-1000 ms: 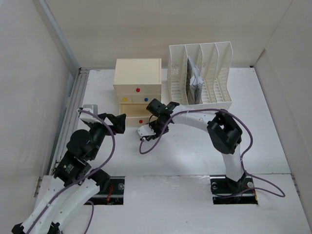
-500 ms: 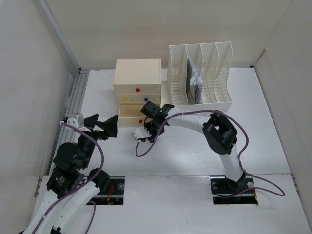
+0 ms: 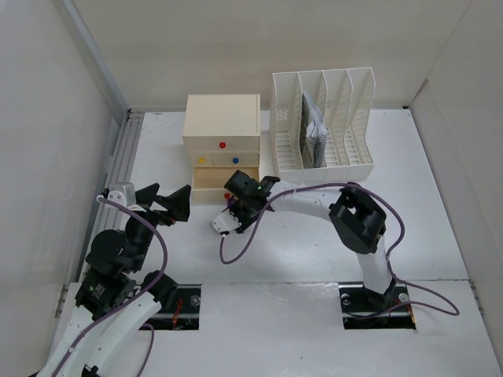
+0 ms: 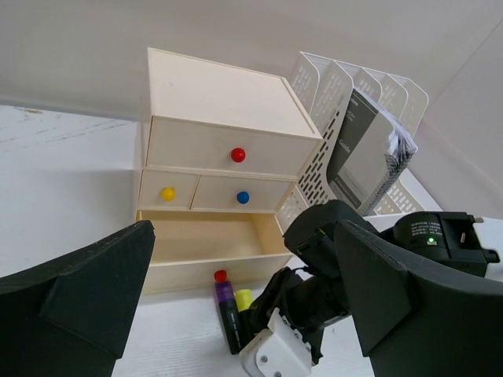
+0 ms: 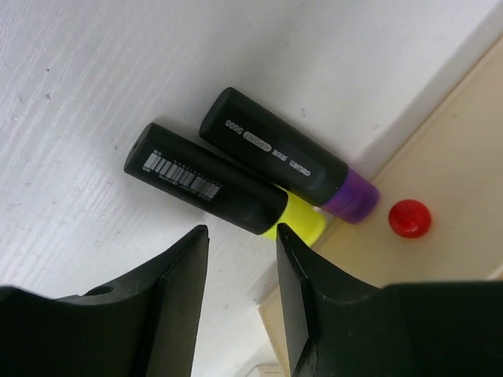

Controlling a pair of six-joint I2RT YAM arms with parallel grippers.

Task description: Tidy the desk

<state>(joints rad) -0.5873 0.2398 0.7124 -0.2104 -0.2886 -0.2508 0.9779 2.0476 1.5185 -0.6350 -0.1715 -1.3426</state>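
Observation:
Two black highlighters lie side by side on the white desk (image 3: 306,243), against the front of the drawer box's open bottom drawer (image 4: 204,239). One has a purple cap (image 5: 275,157), the other a yellow cap (image 5: 220,188). Both also show in the left wrist view, purple (image 4: 226,310) and yellow (image 4: 245,301). My right gripper (image 5: 241,236) is open and empty, just above the yellow-capped highlighter; in the top view (image 3: 234,206) it covers both. My left gripper (image 3: 169,203) is open and empty, held back to the left of the drawers.
The cream drawer box (image 3: 222,133) stands at the back, with red (image 4: 237,154), yellow and blue knobs. The bottom drawer's red knob (image 5: 410,217) is beside the purple cap. A white slotted file rack (image 3: 322,118) holding a booklet stands to its right. Pale walls surround the desk.
My left arm has drawn back to the left, away from the drawer. My right gripper has shifted slightly left, over the highlighters.

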